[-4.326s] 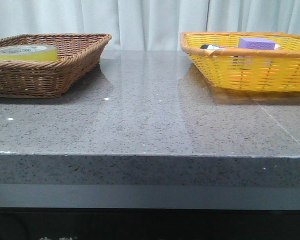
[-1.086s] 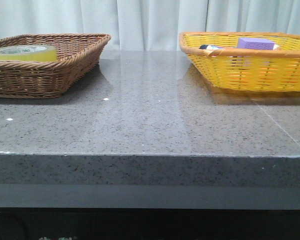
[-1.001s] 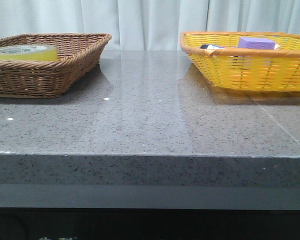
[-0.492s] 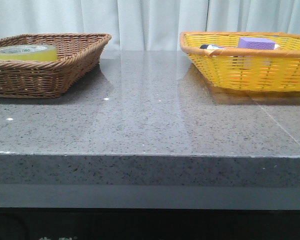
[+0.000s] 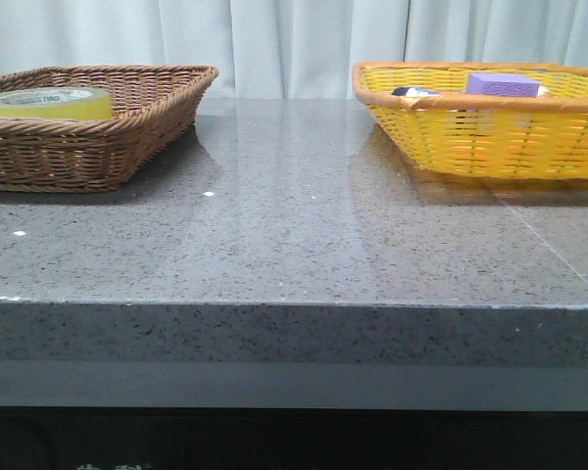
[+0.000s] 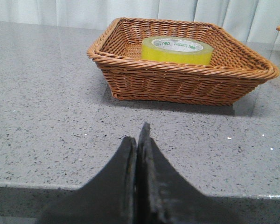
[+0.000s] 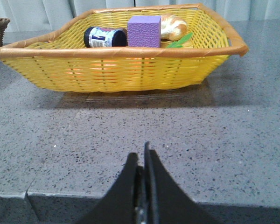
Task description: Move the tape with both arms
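Observation:
The yellow tape roll (image 5: 47, 102) lies flat in the brown wicker basket (image 5: 127, 127) at the table's far left; it also shows in the left wrist view (image 6: 177, 50) inside that basket (image 6: 177, 81). My left gripper (image 6: 136, 140) is shut and empty, low at the table's front edge, well short of the basket. My right gripper (image 7: 141, 156) is shut and empty at the front edge, facing the yellow basket (image 7: 130, 70). Neither arm shows in the front view.
The yellow basket (image 5: 490, 137) at the far right holds a purple block (image 7: 144, 31), a dark bottle (image 7: 104, 37), a bread roll (image 7: 173, 27) and something green. Grey speckled tabletop (image 5: 294, 225) lies between the baskets; a white curtain hangs behind.

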`<state>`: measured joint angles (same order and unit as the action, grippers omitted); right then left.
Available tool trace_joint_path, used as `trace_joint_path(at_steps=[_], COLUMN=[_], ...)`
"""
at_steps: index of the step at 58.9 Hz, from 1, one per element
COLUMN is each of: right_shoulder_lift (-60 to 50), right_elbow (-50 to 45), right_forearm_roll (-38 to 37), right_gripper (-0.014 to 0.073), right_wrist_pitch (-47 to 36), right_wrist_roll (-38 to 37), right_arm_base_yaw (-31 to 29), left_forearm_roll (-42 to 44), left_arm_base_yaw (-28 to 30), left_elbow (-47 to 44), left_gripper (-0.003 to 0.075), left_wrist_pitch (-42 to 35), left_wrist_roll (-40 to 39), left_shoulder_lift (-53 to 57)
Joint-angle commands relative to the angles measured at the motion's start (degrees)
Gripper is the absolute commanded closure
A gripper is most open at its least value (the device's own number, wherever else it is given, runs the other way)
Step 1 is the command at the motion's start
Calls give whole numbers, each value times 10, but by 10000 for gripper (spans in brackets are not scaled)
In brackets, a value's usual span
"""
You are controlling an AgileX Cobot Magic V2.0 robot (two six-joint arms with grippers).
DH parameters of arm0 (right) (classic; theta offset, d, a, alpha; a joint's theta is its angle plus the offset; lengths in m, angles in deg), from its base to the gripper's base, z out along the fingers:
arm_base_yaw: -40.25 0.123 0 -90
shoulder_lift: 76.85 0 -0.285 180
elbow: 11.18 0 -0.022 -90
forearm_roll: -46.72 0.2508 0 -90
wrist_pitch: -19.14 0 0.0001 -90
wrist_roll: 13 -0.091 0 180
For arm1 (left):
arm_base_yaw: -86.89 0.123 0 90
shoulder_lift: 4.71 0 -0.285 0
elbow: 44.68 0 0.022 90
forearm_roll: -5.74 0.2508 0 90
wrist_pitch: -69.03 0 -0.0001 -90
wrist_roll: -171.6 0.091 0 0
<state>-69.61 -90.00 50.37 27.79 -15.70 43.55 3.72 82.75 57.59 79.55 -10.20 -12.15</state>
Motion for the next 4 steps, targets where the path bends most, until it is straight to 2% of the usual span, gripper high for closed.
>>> trace_joint_path(at_steps=[1, 4], right_shoulder_lift=[-16, -16], right_elbow=[15, 15], right_forearm_roll=[1, 1], right_gripper=[714, 714], right_wrist_pitch=[-43, -43], right_wrist_roll=[2, 2], right_arm_base_yaw=[-5, -5], left_forearm_roll=[-6, -6], left_arm_base_yaw=[1, 1], left_elbow=[-22, -22], left_gripper=[740, 740], left_wrist_pitch=[-49, -49], left_wrist_roll=[-1, -1], left_shoulder_lift=[10, 10])
